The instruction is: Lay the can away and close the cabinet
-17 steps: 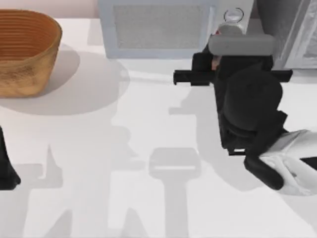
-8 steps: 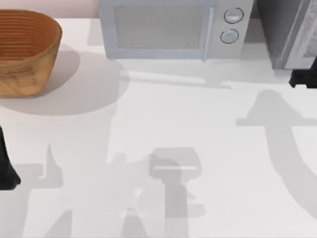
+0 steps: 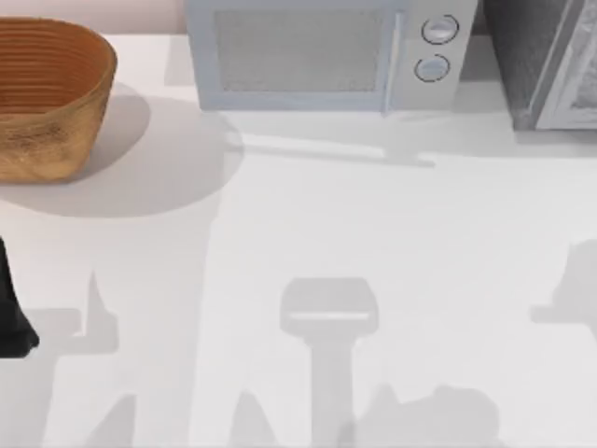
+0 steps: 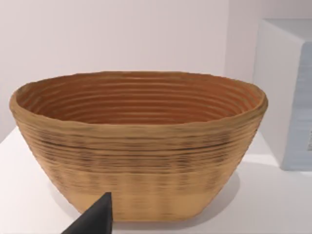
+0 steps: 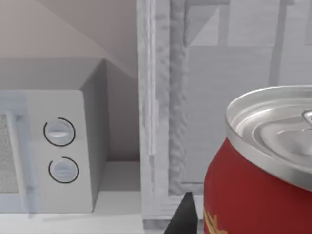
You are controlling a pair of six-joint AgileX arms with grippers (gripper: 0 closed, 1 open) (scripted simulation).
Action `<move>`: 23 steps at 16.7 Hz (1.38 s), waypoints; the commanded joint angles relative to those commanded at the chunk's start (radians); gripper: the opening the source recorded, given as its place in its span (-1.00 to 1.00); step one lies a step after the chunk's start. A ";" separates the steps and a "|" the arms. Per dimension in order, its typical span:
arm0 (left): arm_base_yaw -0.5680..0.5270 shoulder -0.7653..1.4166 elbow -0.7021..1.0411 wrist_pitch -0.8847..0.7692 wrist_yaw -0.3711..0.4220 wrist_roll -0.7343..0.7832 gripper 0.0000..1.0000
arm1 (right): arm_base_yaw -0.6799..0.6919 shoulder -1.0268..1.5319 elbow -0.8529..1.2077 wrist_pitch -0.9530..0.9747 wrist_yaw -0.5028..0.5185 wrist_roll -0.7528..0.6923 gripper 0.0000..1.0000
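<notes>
Close up in the right wrist view, the can (image 5: 258, 170) looms large: red body, silver lid, a bit of yellow label at its foot. It stands just before the pale cabinet (image 5: 161, 112), whose grey front panel rises behind it. One dark fingertip (image 5: 184, 217) of my right gripper shows beside the can; whether the claw is pinching the can or spread around it, I cannot tell. Judging by how near the can sits to the wrist camera, I take it as carried.

Risks, as I judge them:
- The cabinet post stands very near the can. A push forward off-line could knock the can against that edge and tip it or twist it in the grip.
- If the grip is loose, the smooth tin could slide out before it reaches the shelf.
- The microwave (image 5: 58, 151) stands just beside the cabinet, so a wide swing could clip it.

My left arm (image 3: 11, 313) is parked at the table's (image 3: 373, 224) left edge, its wrist camera facing the wicker basket (image 4: 139, 141); claw state not readable there either.

Against half a second ago: the dark piece of the right arm seen at the table's right edge by the cabinet is gone from the top view, and its shadow has slid down the table. Microwave and basket are unmoved.
</notes>
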 joint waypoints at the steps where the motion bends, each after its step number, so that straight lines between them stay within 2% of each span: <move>1: 0.000 0.000 0.000 0.000 0.000 0.000 1.00 | -0.031 -0.069 -0.032 -0.041 -0.032 -0.001 -1.00; 6: 0.000 0.000 0.000 0.000 0.000 0.000 1.00 | -0.124 -0.259 -0.128 -0.164 -0.129 -0.003 -1.00; 14: 0.000 0.000 0.000 0.000 0.000 0.000 1.00 | -0.120 -0.231 -0.098 -0.178 -0.126 -0.001 -1.00; 18: 0.000 0.000 0.000 0.000 0.000 0.000 1.00 | -0.096 -0.066 0.092 -0.233 -0.099 0.002 -1.00; 23: 0.000 0.000 0.000 0.000 0.000 0.000 1.00 | -0.051 0.254 0.519 -0.337 -0.052 0.005 -1.00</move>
